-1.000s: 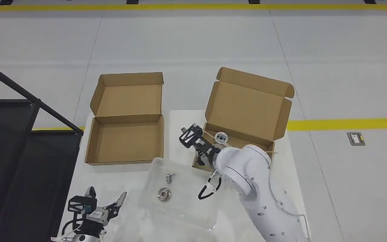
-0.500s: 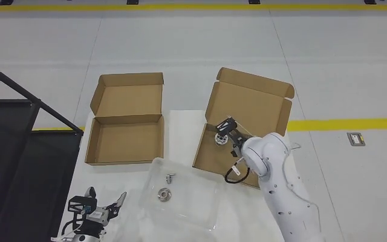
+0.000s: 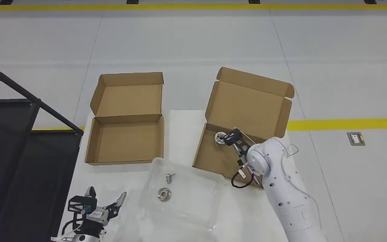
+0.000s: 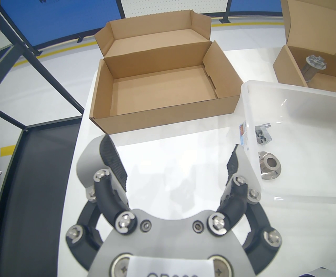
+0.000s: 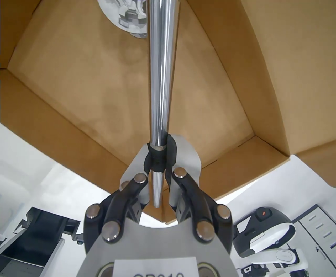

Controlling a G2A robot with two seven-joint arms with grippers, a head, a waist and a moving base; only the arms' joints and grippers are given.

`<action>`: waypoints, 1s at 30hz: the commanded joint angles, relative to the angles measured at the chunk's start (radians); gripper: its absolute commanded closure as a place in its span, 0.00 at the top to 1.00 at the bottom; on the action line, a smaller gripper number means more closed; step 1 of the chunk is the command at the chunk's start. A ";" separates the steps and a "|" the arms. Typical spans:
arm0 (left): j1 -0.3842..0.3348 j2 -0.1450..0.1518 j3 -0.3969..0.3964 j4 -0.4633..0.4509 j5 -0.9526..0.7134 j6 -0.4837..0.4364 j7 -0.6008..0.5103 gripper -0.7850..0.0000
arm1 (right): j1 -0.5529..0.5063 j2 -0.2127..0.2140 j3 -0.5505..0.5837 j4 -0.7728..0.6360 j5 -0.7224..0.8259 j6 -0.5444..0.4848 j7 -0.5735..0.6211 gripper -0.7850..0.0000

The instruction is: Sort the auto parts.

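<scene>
Now the auto part, a polished steel shaft, sits in the right gripper, whose two pads are clamped on the shaft near one end. A separate part with a toothed disc head stands in the right cardboard box, on its brown floor near the left wall, head up. In the top view the head has hardly shifted over the last second. The right gripper has moved past it, though: a second ago it was by the box's left wall, next to the clear plastic bin, and it now lies to the right of the head, inside the box. The arm behind it has moved with it, from over the bin's right end to the box's near right side. Two parts lie in the bin as before, apart from each other: a small block with a pin and a round flanged bushing. The left cardboard box stands open on the white table, just beyond the bin. The left gripper has not moved. It hangs over the table's near left part, beside the bin, fingers spread wide with nothing between them.
</scene>
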 commanded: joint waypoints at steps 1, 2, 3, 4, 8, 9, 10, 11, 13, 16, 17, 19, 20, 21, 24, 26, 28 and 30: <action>0.000 0.000 0.000 0.000 0.000 0.000 0.000 1.00 | 0.009 0.001 0.000 0.041 0.008 -0.008 -0.033 0.00; 0.000 0.000 0.000 0.000 0.000 0.000 0.000 1.00 | 0.016 0.002 0.000 0.061 0.012 -0.013 -0.045 0.00; 0.000 0.000 0.000 0.000 0.000 0.000 0.000 1.00 | 0.024 0.002 -0.001 0.084 0.012 -0.014 -0.052 0.00; 0.000 0.000 0.000 0.000 0.000 0.000 0.000 1.00 | 0.033 0.002 -0.003 0.105 0.012 -0.016 -0.057 0.00; 0.000 0.000 0.000 0.000 0.000 0.000 0.000 1.00 | 0.071 0.002 -0.013 0.193 0.013 -0.011 -0.090 0.00; 0.000 0.000 0.000 0.000 0.000 0.000 0.000 1.00 | 0.081 0.002 -0.016 0.215 0.014 -0.011 -0.100 0.00; 0.000 0.000 0.000 0.000 0.000 0.000 0.000 1.00 | 0.090 0.001 -0.019 0.234 0.015 -0.012 -0.111 0.11; 0.000 0.000 0.000 0.000 0.000 0.000 0.000 1.00 | 0.098 0.001 -0.020 0.252 0.020 -0.013 -0.120 0.24; 0.000 0.000 0.000 0.000 0.000 0.000 0.000 1.00 | 0.113 0.001 -0.021 0.279 0.027 -0.013 -0.136 0.34; 0.000 0.000 0.000 0.000 0.000 0.000 0.000 1.00 | 0.128 0.002 -0.022 0.303 0.033 -0.015 -0.155 0.40; 0.000 0.000 0.000 0.000 0.000 0.000 0.000 1.00 | 0.130 0.003 -0.023 0.305 0.035 -0.017 -0.160 0.40; 0.000 0.000 0.000 0.000 0.000 0.000 0.000 1.00 | 0.132 0.004 -0.025 0.302 0.036 -0.018 -0.164 0.38; 0.000 0.000 0.000 0.000 0.000 0.000 0.000 1.00 | 0.130 0.005 -0.025 0.295 0.039 -0.018 -0.168 0.38; 0.000 0.000 0.000 0.000 0.000 0.000 0.000 1.00 | 0.126 0.007 -0.023 0.284 0.041 -0.021 -0.172 0.38; 0.000 0.000 0.000 0.000 0.000 0.000 0.000 1.00 | 0.099 0.013 -0.016 0.212 0.044 -0.028 -0.175 0.37; 0.000 0.000 0.000 0.000 0.000 0.000 0.000 1.00 | 0.063 0.020 0.001 0.128 0.055 -0.039 -0.177 0.37; 0.000 0.000 0.000 0.000 0.000 0.000 0.000 1.00 | 0.014 0.029 0.021 0.018 0.066 -0.055 -0.175 0.36; 0.000 0.000 0.000 0.000 0.000 0.000 0.000 1.00 | -0.044 0.037 0.045 -0.104 0.093 -0.083 -0.184 0.36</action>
